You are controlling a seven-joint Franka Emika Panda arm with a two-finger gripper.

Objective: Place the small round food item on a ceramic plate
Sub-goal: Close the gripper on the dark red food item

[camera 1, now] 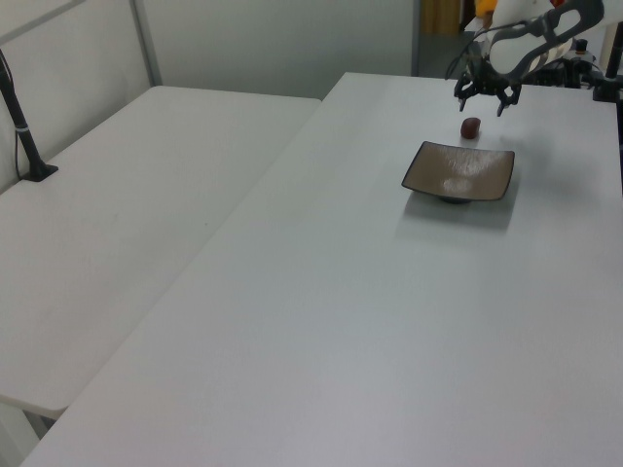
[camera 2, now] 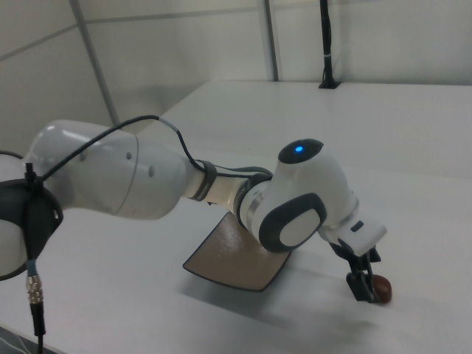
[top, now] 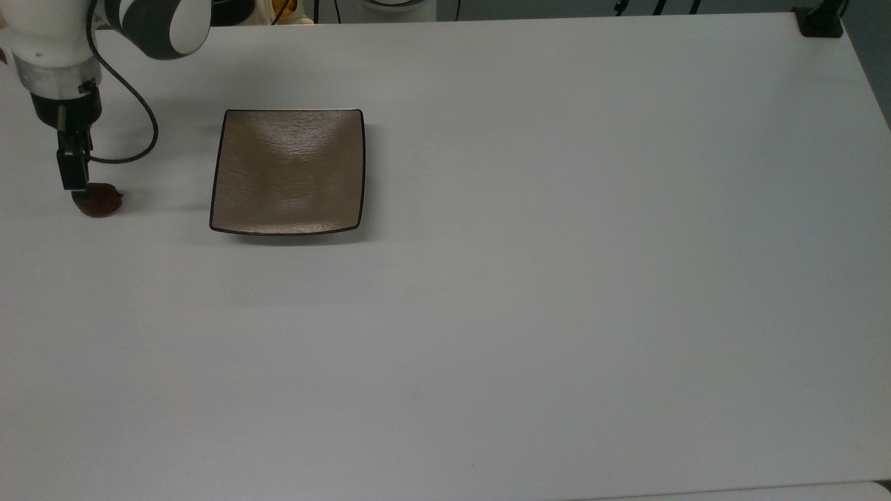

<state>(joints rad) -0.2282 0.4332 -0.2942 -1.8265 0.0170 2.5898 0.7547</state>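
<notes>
The small round food item, a glossy dark reddish-brown lump, lies on the white table near the top view's left edge. The ceramic plate, square and taupe-brown with a dark rim, sits apart from it, to the top view's right. My gripper hangs open just above the food item, its fingers spread on either side in the left view. Nothing is between the fingers, and the plate holds nothing.
A black cable loops from the arm's wrist between the gripper and the plate. A black clamp stands at the table's far right corner in the top view. A second white table with a black post adjoins on the left view's left.
</notes>
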